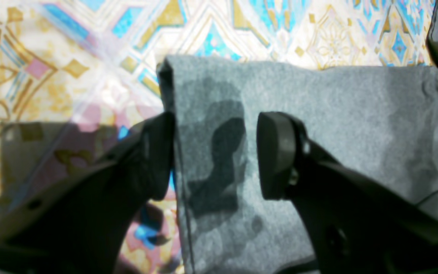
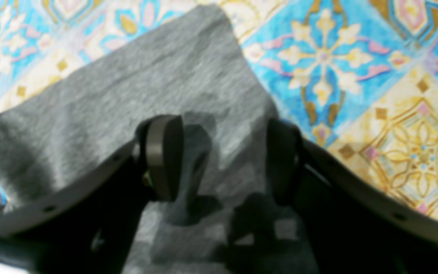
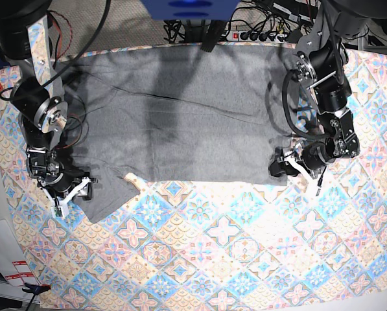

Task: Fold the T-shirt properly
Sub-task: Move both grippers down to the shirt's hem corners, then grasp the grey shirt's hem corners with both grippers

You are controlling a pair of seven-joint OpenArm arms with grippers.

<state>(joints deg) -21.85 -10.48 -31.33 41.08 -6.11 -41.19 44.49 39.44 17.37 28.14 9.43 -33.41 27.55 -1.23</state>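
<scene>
Base view, left side: right gripper (image 3: 73, 192) sits low over the sleeve corner of the T-shirt (image 3: 180, 116), jaws standing apart. Its wrist view shows both pads (image 2: 164, 158) straddling grey knit, fabric between them but not pinched; nothing held. The shirt lies spread wide across the far half of the bench, on the patterned cloth (image 3: 232, 259), fairly flat with a long crease running across the chest and one sleeve tab poking out along the near edge. Right side of base view: left gripper (image 3: 290, 165) hovers at the shirt's other near corner, jaws also parted; wrist view shows one pad (image 1: 274, 154) over the fabric and the other at its edge, where a doubled-over hem stands up slightly. Nothing gripped. Judged step: both arms lined up to take the near edge for the first fold. Next move likely needs both grippers closing together on their corners. No containers in view.
</scene>
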